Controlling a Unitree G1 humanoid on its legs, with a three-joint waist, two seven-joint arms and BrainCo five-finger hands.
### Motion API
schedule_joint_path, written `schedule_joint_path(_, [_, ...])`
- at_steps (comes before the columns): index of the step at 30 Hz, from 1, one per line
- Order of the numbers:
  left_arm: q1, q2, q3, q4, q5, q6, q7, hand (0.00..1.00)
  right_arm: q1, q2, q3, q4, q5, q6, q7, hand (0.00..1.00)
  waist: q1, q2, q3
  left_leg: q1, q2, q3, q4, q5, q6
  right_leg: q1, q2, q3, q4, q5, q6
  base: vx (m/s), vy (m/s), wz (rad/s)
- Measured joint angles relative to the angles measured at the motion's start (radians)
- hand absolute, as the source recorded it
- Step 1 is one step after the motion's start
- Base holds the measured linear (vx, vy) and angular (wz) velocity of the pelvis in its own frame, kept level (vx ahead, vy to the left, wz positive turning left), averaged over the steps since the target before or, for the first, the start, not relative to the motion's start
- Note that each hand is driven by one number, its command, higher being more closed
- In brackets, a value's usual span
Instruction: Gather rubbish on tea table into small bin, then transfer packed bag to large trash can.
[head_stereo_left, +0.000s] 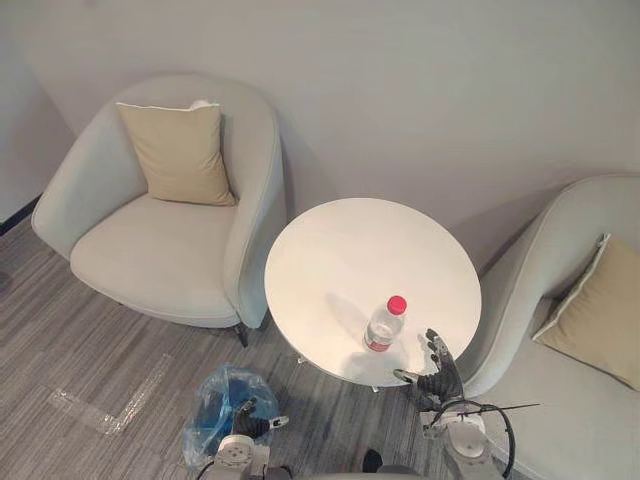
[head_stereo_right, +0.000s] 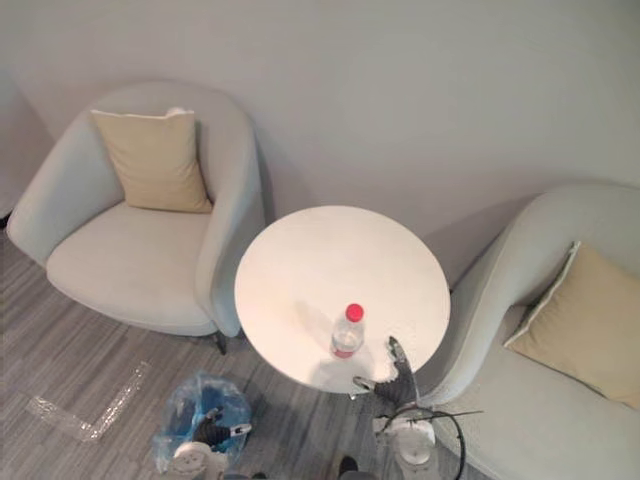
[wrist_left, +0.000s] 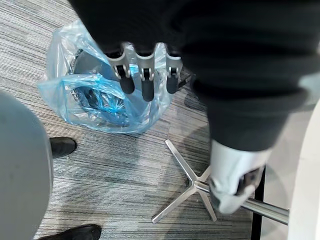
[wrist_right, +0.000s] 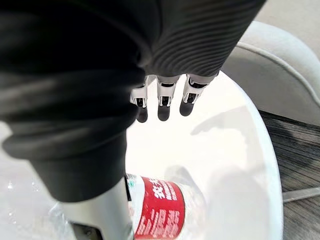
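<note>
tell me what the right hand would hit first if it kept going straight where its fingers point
Probably nothing soon: the right hand points across the bare top of the round white table. The clear plastic bottle with the red cap stands off to its thumb side, though depth is unclear.

I get soft, even light from overhead, and the white worktop (head_stereo_left: 340, 245) comes up very bright, nearly washed out, with just a faint grey shadow beside the bottle (head_stereo_left: 385, 322). In the right wrist view the right robot hand (wrist_right: 164, 94) drops soft finger shadows on that glaring top. The left chair (head_stereo_left: 165, 245) lays a broad dim shadow on the wall (head_stereo_left: 420, 90).
</note>
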Motion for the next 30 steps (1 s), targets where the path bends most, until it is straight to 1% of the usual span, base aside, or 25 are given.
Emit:
schedule_joint_path(5, [0.005, 0.001, -0.022, 0.000, 0.002, -0.001, 0.000, 0.00, -0.054, -0.001, -0.021, 0.005, 0.000, 0.000, -0.028, 0.00, 0.000, 0.013, -0.008, -0.011, 0.000, -0.008, 0.000, 0.000, 0.000, 0.000, 0.001, -0.008, -0.011, 0.003, -0.002, -0.01, -0.019, 0.05])
schedule_joint_path(10, [0.005, 0.001, -0.028, 0.000, 0.009, -0.004, 0.000, 0.00, -0.102, 0.000, -0.020, 0.020, 0.002, 0.001, -0.041, 0.00, 0.001, 0.014, -0.008, -0.012, 0.000, -0.011, 0.000, 0.000, 0.000, 0.000, 0.001, -0.011, -0.012, 0.003, -0.002, 0.00, 0.000, 0.00])
schedule_joint_path(15, [0.005, 0.001, -0.029, 0.000, 0.008, -0.005, -0.001, 0.00, -0.158, 0.000, -0.018, 0.097, 0.045, 0.001, -0.036, 0.00, 0.003, 0.014, -0.008, -0.022, -0.002, -0.029, 0.000, 0.003, -0.001, 0.001, 0.000, -0.029, -0.015, 0.003, -0.003, -0.03, -0.022, 0.10])
schedule_joint_path(20, [0.005, 0.001, -0.029, -0.007, 0.008, -0.006, -0.001, 0.00, -0.202, -0.001, 0.001, 0.133, 0.058, 0.000, -0.020, 0.00, 0.010, 0.015, -0.006, -0.028, -0.001, -0.036, 0.000, 0.005, -0.002, 0.002, 0.000, -0.037, -0.021, 0.005, -0.005, -0.01, -0.013, 0.05])
schedule_joint_path(22, [0.005, 0.002, -0.029, -0.009, 0.008, -0.007, 0.000, 0.00, -0.220, 0.002, 0.012, 0.146, 0.082, 0.000, -0.019, 0.00, 0.011, 0.016, 0.002, -0.029, -0.003, -0.045, -0.001, 0.008, 0.000, 0.005, -0.002, -0.047, -0.022, 0.005, -0.005, -0.02, -0.017, 0.11])
schedule_joint_path(25, [0.005, 0.002, -0.029, -0.019, 0.007, -0.010, 0.001, 0.00, -0.249, 0.003, 0.012, 0.173, 0.086, 0.000, -0.019, 0.00, 0.013, 0.015, 0.018, -0.032, -0.008, -0.054, -0.008, 0.016, 0.001, 0.005, -0.006, -0.060, -0.021, 0.006, -0.004, -0.04, -0.014, 0.13])
schedule_joint_path(27, [0.005, 0.003, -0.029, -0.028, 0.006, -0.020, 0.001, 0.00, -0.269, 0.003, 0.012, 0.184, 0.090, 0.000, -0.020, 0.00, 0.017, 0.016, 0.032, -0.035, -0.011, -0.057, -0.008, 0.019, 0.002, 0.004, -0.009, -0.061, -0.021, 0.008, -0.003, -0.04, -0.002, 0.04])
schedule_joint_path(30, [0.005, 0.005, -0.029, -0.029, 0.004, -0.027, 0.002, 0.00, -0.288, 0.003, 0.013, 0.187, 0.092, 0.000, -0.020, 0.00, 0.018, 0.016, 0.038, -0.048, -0.016, -0.062, -0.010, 0.026, 0.005, -0.005, -0.014, -0.070, -0.021, 0.011, -0.001, -0.04, 0.001, 0.09])
